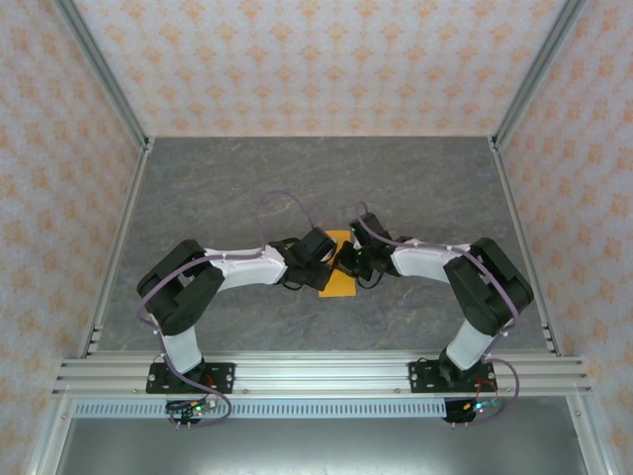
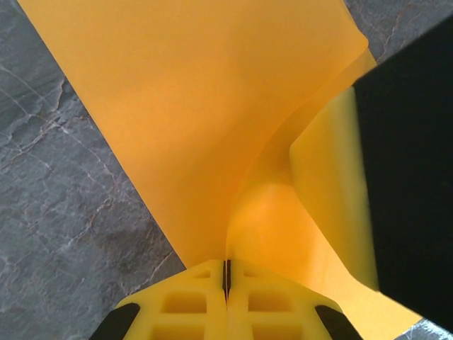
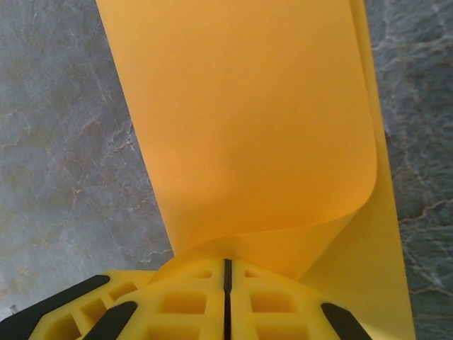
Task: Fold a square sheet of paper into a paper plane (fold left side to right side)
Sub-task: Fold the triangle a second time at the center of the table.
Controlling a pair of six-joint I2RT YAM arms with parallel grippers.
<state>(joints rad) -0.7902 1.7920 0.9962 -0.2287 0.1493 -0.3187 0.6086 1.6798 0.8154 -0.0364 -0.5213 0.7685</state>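
Clamping the square sheet of paper, left gripper and right gripper face each other midway between the desk's side edges.

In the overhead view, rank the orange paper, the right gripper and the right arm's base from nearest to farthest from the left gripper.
1. Orange paper: pinched in the left gripper, in the middle.
2. Right gripper: just across the paper, on the right side.
3. Right arm's base: far off at the near right edge.
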